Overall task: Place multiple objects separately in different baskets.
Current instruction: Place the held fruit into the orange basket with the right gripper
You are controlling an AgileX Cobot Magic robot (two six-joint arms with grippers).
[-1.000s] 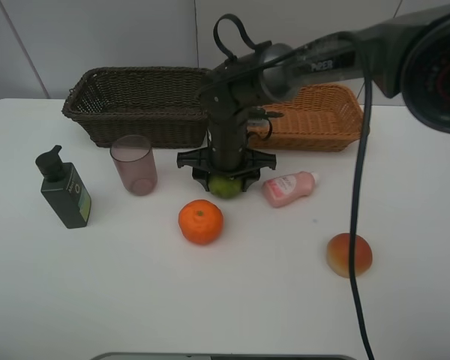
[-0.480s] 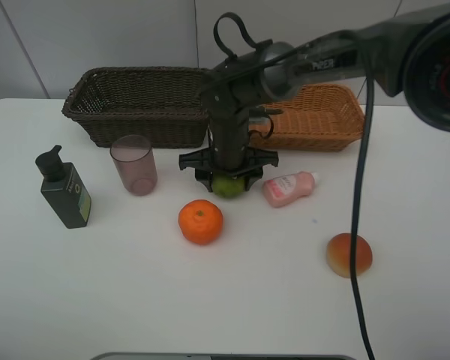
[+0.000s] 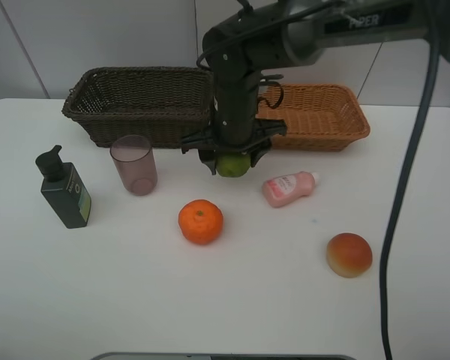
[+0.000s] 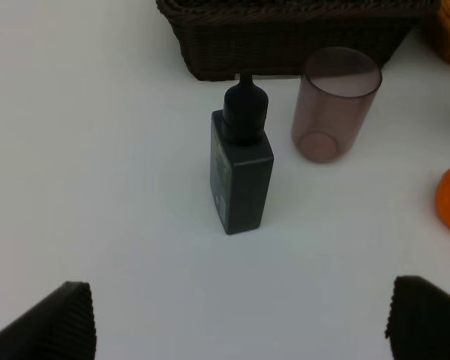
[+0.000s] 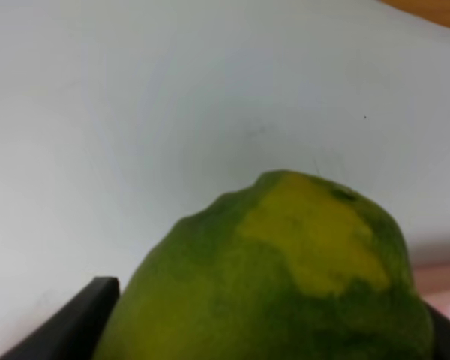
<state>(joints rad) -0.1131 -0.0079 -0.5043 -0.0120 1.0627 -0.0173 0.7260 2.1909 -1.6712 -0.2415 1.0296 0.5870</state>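
My right gripper is shut on the green citrus and holds it above the table, in front of the gap between the dark brown basket and the orange-tan basket. The citrus fills the lower middle of the right wrist view. The orange, pink lotion bottle and red-yellow fruit lie on the table. The dark green pump bottle and mauve cup stand at the left; both also show in the left wrist view, the bottle and the cup. My left gripper is open and empty above the table.
The white table stretches wide in front of the objects. A white wall stands behind the baskets. The right arm's black cable hangs down over the right side of the table.
My right gripper has risen off the table with the green citrus in it. The arm has lifted and moved slightly toward the baskets. Nothing else has moved.
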